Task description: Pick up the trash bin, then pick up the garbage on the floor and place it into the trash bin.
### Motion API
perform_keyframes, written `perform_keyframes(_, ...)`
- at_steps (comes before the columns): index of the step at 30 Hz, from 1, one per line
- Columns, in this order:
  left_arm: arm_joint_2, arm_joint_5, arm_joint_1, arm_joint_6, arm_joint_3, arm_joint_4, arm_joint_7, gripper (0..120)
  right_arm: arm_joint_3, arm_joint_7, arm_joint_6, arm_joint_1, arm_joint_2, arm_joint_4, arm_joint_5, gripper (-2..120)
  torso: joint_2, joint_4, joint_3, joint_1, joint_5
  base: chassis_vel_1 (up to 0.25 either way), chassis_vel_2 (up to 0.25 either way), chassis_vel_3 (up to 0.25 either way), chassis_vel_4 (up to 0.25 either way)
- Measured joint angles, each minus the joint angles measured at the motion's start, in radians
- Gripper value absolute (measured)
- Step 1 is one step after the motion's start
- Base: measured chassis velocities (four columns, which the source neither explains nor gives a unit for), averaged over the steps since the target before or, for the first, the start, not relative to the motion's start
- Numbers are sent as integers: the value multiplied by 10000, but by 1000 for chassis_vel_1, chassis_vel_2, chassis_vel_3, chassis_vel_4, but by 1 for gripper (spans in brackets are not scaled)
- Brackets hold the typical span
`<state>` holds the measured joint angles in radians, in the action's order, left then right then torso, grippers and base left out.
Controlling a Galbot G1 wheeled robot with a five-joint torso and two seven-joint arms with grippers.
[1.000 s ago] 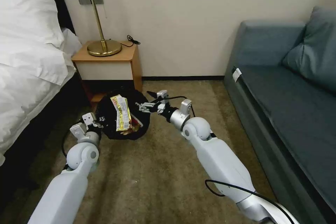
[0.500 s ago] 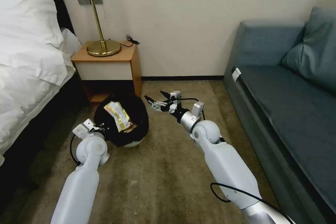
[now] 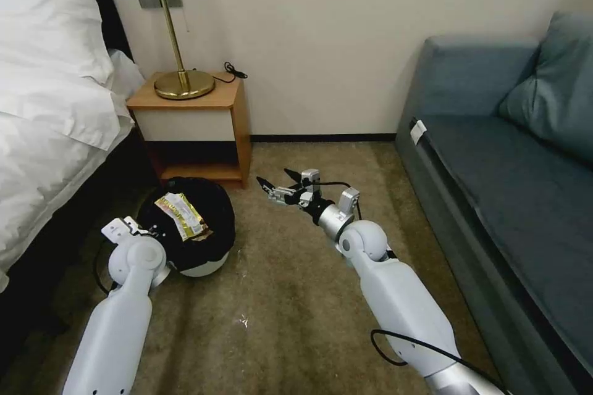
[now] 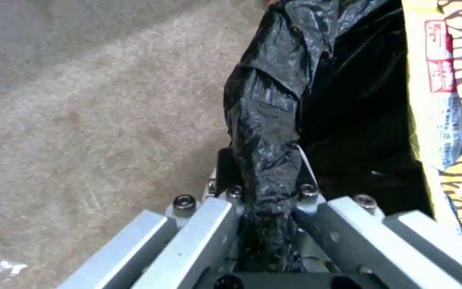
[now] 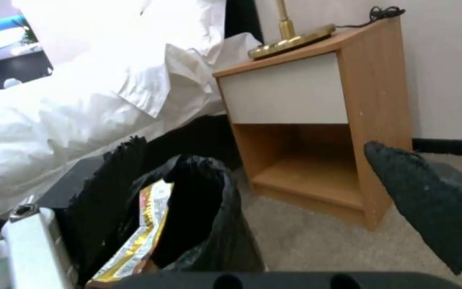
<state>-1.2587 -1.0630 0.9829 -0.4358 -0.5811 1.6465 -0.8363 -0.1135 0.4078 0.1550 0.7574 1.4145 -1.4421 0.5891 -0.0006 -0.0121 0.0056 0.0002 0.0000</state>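
The trash bin (image 3: 196, 266) is white with a black bag liner (image 3: 210, 210) and sits low over the carpet beside the bed. A yellow-green foil snack wrapper (image 3: 180, 216) from the garbage lies in its mouth. My left gripper (image 3: 148, 233) is shut on the bin's near-left rim. The left wrist view shows the fingers (image 4: 199, 224) clamping the black liner (image 4: 266, 132), with the wrapper (image 4: 445, 80) beside it. My right gripper (image 3: 275, 186) hangs open and empty over the carpet to the right of the bin. Between its black pads (image 5: 423, 192) I see the bin (image 5: 204, 200) and the wrapper (image 5: 145, 224).
A wooden nightstand (image 3: 197, 117) with a brass lamp (image 3: 183, 83) stands against the wall just behind the bin. The white bed (image 3: 49, 105) runs along the left and a blue-grey sofa (image 3: 513, 197) along the right. A small shiny scrap (image 3: 243, 320) lies on the open carpet.
My left arm has carried the bin leftward and lower, nearer the bed. The right gripper has pulled back to the right, away from the bin's rim, and stayed open.
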Motion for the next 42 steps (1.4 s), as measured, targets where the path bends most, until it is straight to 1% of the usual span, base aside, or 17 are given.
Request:
perform_keyframes(5, -225, 132, 152, 424, -186, -294, 639, 1, -6, 107, -55, 135, -38, 46, -11, 100, 0, 0, 0, 0, 0, 0, 0, 0, 0)
perform_keyframes(8, -332, 163, 190, 511, -259, -426, 788, 1, 11, 147, -67, 191, -28, 76, -41, 100, 0, -2, 0, 0, -1, 0, 0, 0, 0)
perform_keyframes(22, -470, 164, 246, 561, -429, -761, 927, 1, 114, 263, -79, 292, 135, 197, -155, 100, 0, -1, 0, 0, 0, 0, 0, 0, 0)
perform_keyframes(23, -478, 156, 261, 548, -474, -889, 927, 10, 117, 297, -89, 303, 173, 254, -164, 100, 0, 0, 0, 0, 0, 0, 0, 0, 0)
perform_keyframes(26, -470, 132, 280, 518, -512, -939, 927, 15, 111, 329, -94, 307, 188, 292, -169, 100, 1, 0, -1, 0, 1, 0, 0, 0, 0)
perform_keyframes(28, -431, 91, 291, 441, -544, -1002, 920, 27, 89, 366, -105, 324, 212, 348, -178, 100, 1, -1, -1, 0, 3, 0, 0, 0, 0)
perform_keyframes(29, -431, 91, 291, 441, -544, -1002, 920, 27, 89, 366, -105, 324, 212, 348, -178, 100, 1, -1, -1, 0, 3, 0, 0, 0, 0)
perform_keyframes(30, -412, 91, 292, 399, -542, -1008, 911, 32, 81, 374, -115, 326, 236, 381, -196, 100, 1, 0, -1, 0, 3, 0, 0, 0, 0)
perform_keyframes(31, -391, 90, 320, 293, -523, -966, 856, 38, 74, 374, -128, 325, 268, 430, -218, 100, 1, 0, -1, 0, 3, 0, 0, 0, 0)
perform_keyframes(32, -391, 90, 320, 293, -523, -966, 856, 38, 74, 374, -128, 325, 268, 430, -218, 100, 1, 0, -1, 0, 3, 0, 0, 0, 0)
perform_keyframes(34, -300, 134, 457, -68, -441, -780, 718, 48, 52, 371, -141, 313, 323, 498, -250, 100, 1, 0, -1, 0, 1, 0, 0, 0, 0)
perform_keyframes(35, -300, 134, 457, -68, -441, -780, 718, 48, 52, 371, -141, 313, 323, 498, -250, 100, 1, 0, -1, 0, 1, 0, 0, 0, 0)
perform_keyframes(37, -244, 259, 531, -289, -405, -694, 630, 59, 18, 342, -145, 313, 363, 536, -300, 100, 1, -1, -1, 0, 0, 0, 0, 0, 0)
perform_keyframes(39, -192, 316, 591, -422, -389, -626, 622, 63, -2, 329, -151, 309, 375, 553, -320, 100, 1, -1, 0, 0, 0, 0, 0, 0, 0)
perform_keyframes(40, -132, 397, 666, -534, -383, -519, 608, 69, -26, 318, -161, 306, 383, 570, -332, 100, 0, -1, 1, 0, -3, 0, 0, 0, 0)
perform_keyframes(41, -132, 397, 666, -534, -383, -519, 608, 69, -26, 318, -161, 306, 383, 570, -332, 100, 0, -1, 1, 0, -3, 0, 0, 0, 0)
perform_keyframes(42, -34, 592, 756, -677, -372, -355, 601, 76, -54, 301, -172, 303, 385, 593, -337, 100, 0, 0, 1, 0, -2, 0, 0, 0, 0)
